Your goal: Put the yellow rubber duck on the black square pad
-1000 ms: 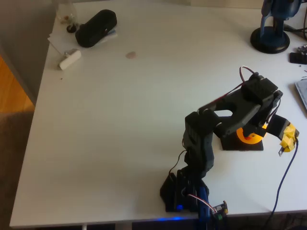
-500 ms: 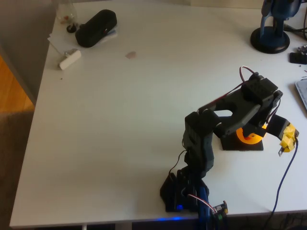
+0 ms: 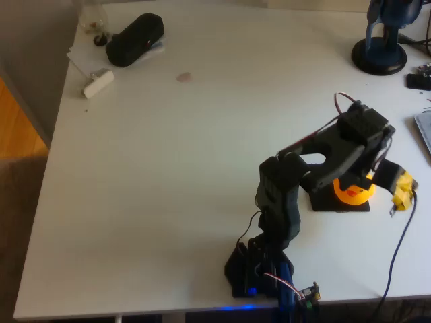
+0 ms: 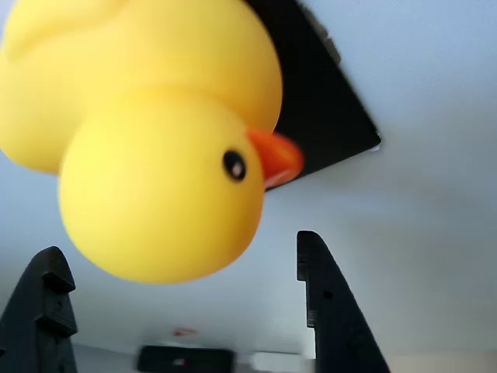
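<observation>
While the arm sits folded over the near right part of the table (image 3: 168, 202), the yellow rubber duck (image 3: 354, 193) rests on the black square pad (image 3: 323, 204) in the overhead view, partly hidden under the wrist. Over the last second more of the duck shows past the arm link: the wrist has lifted or pulled back a bit, and the yellow-taped tip has shifted slightly. Duck and pad have not moved.

Wrist view agrees: duck (image 4: 155, 148) close up, beak pointing right in that picture, black square pad (image 4: 326, 101) behind it. Gripper (image 4: 178, 311) is spread, its two dark fingers (image 4: 326, 303) standing apart below the duck with bare table between them. No contact with the duck that I can see.

My read: release is done and the arm is backing off. Task looks essentially complete. Cannot tell from either view whether the duck sits fully inside the pad edges or overhangs the right one.

Main risk is a finger clipping the duck on retreat, since it is light and would roll. Far left corner holds a black oblong case (image 3: 135, 39) and a white block (image 3: 97, 83), well apart from all this.
</observation>
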Controlling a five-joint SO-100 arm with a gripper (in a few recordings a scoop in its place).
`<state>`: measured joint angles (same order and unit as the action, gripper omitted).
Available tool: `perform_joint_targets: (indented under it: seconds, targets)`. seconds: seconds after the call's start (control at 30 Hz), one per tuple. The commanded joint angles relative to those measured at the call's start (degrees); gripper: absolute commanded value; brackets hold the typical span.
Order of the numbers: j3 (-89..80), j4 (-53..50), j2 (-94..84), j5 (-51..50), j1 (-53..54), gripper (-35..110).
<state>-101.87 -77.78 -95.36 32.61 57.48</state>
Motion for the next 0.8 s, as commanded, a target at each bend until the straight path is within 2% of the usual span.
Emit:
perform_joint_targets:
  seconds: [0.0, 0.47, 0.77]
  targets:
    - [2.02, -0.79, -2.20, 0.00, -3.34, 33]
    - [2.11, -1.32, -6.86, -1.41, -20.57, 33]
    - [2.11, -12.92, -24.79, -8.35, -32.34, 33]
